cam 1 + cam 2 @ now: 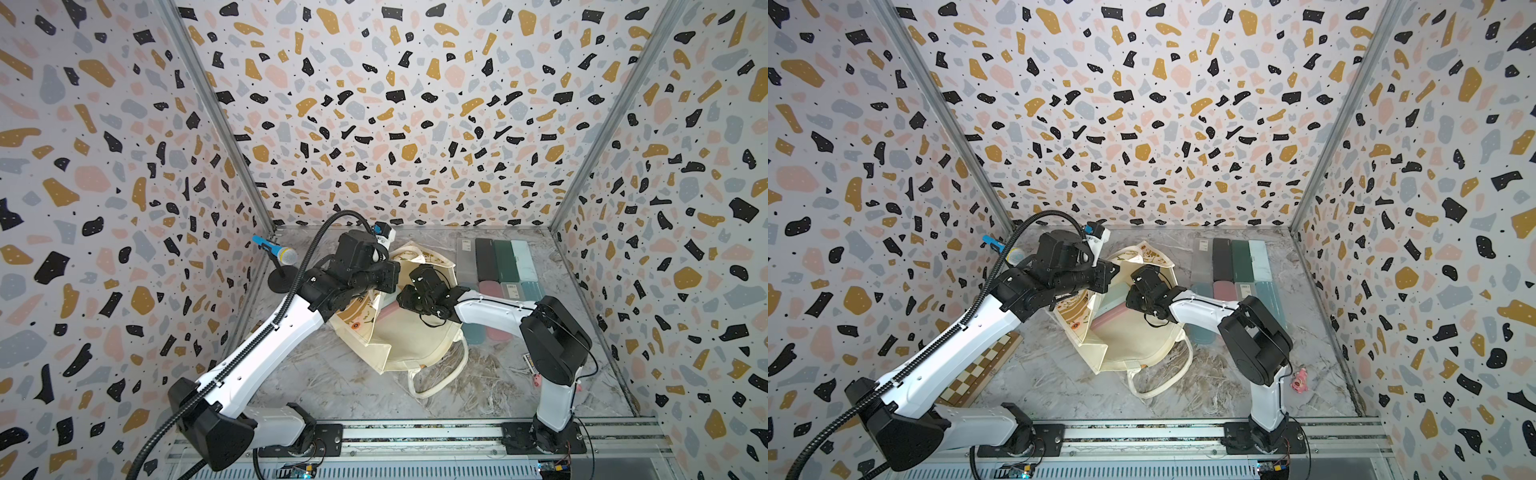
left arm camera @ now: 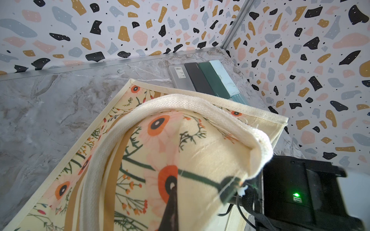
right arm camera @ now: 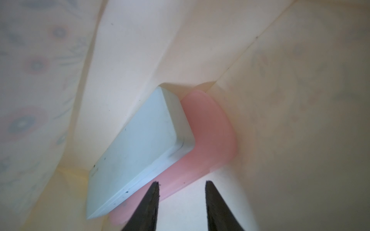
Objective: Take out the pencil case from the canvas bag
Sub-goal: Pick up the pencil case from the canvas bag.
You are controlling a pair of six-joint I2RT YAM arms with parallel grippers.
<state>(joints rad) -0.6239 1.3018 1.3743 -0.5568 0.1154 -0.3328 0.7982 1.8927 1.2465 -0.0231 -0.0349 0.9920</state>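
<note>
The cream floral canvas bag (image 1: 415, 340) (image 1: 1142, 345) lies in the middle of the table with its mouth held up. My left gripper (image 2: 174, 189) (image 1: 392, 270) is shut on the bag's upper edge (image 2: 180, 140), beside a thick handle (image 2: 180, 102). Only one of its fingers shows; the fabric covers the other. My right gripper (image 3: 182, 183) reaches into the bag (image 3: 280, 100) and stands open with nothing between its fingers. Just ahead lie two pencil cases, a pale blue one (image 3: 140, 150) (image 1: 1115, 299) resting on a pink one (image 3: 208, 132) (image 1: 384, 311). One finger overlaps the pink case's edge.
Two rows of several pencil cases (image 1: 494, 262) lie at the back right of the table. A microphone on a stand (image 1: 282, 255) stands at the back left, a chessboard (image 1: 984, 365) lies under the left arm, and a small pink toy (image 1: 1300, 380) sits near the right arm's base. The bag's loose handle (image 1: 436, 382) trails toward the front.
</note>
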